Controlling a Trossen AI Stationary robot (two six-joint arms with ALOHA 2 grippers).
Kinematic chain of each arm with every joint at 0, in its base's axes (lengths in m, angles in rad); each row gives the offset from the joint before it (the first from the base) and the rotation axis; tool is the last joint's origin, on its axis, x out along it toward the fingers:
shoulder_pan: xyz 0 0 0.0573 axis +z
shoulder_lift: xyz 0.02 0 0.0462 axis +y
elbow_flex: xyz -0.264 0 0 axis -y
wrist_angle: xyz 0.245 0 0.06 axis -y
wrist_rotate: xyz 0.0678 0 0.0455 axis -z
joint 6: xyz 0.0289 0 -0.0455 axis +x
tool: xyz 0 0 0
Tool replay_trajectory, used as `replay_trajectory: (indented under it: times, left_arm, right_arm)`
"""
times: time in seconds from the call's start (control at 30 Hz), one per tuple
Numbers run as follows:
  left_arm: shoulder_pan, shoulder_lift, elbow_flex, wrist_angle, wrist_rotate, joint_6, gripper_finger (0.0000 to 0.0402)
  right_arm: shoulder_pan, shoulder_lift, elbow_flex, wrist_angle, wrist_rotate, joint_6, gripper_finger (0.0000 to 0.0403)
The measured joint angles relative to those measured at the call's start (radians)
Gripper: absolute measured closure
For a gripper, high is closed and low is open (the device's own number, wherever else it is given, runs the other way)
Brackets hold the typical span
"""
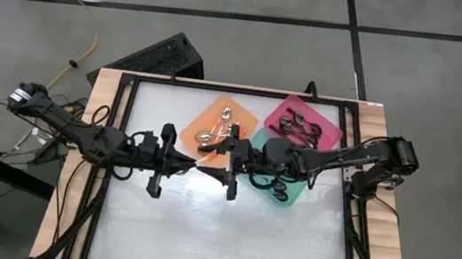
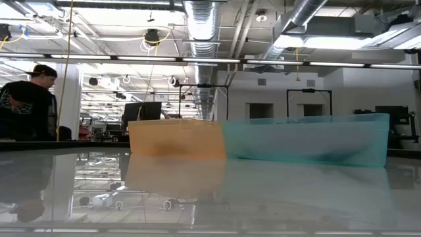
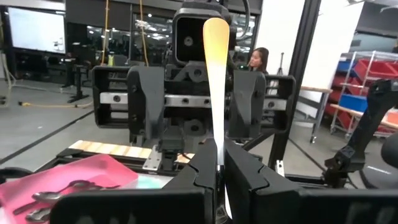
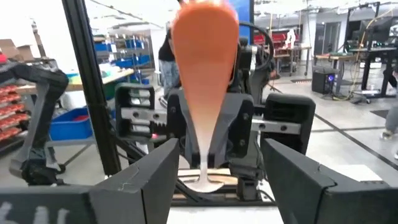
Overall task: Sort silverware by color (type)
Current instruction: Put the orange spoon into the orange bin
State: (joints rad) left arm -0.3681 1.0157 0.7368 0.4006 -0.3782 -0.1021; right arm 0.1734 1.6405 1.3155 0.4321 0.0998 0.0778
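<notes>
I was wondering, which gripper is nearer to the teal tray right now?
The right gripper: it hangs open just off the teal tray's left edge. The left gripper, shut on an orange-handled spoon, faces it from farther left.

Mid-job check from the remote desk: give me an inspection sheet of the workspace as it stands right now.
Surface: pale table, bare at the front.
Job's things: orange-handled spoon gripped handle-out; more spoons in the orange tray, pink tray and teal tray.
Clutter: nothing seen.
Grippers: left gripper shut on the orange-handled spoon at mid-table; right gripper open, facing it, fingers on either side of the handle.
Cables: yellow cord on the floor; dark cables along both arms.
Surroundings: black keyboard-like unit behind the table; a person in the room, another person behind.
</notes>
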Motion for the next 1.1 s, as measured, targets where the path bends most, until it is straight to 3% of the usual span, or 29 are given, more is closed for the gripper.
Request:
replay_trajectory:
  times: [0.17, 0.57, 0.77, 1.03, 1.1]
  left_arm:
    - [0.018, 0.001, 0.0, 0.002, 0.051, -0.03, 0.04]
    - [0.018, 0.019, 0.0, 0.002, 0.066, -0.043, 0.04]
    - [0.017, 0.019, 0.001, -0.01, 0.066, -0.066, 0.04]
    - [0.018, 0.019, 0.0, -0.019, 0.059, -0.077, 0.04]
    - [0.018, 0.019, 0.0, -0.022, 0.06, -0.079, 0.04]
  right_arm:
    - [0.004, 0.0, 0.0, 0.006, 0.0, -0.001, 0.0153]
    - [0.003, 0.0, 0.0, 0.003, 0.003, -0.008, 0.0168]
    - [0.003, 0.0, 0.0, 0.002, 0.004, -0.011, 0.0227]
    - [0.005, 0.0, 0.0, -0.005, -0.007, -0.061, 0.0376]
    - [0.005, 0.0, 0.0, -0.006, -0.008, -0.074, 0.0386]
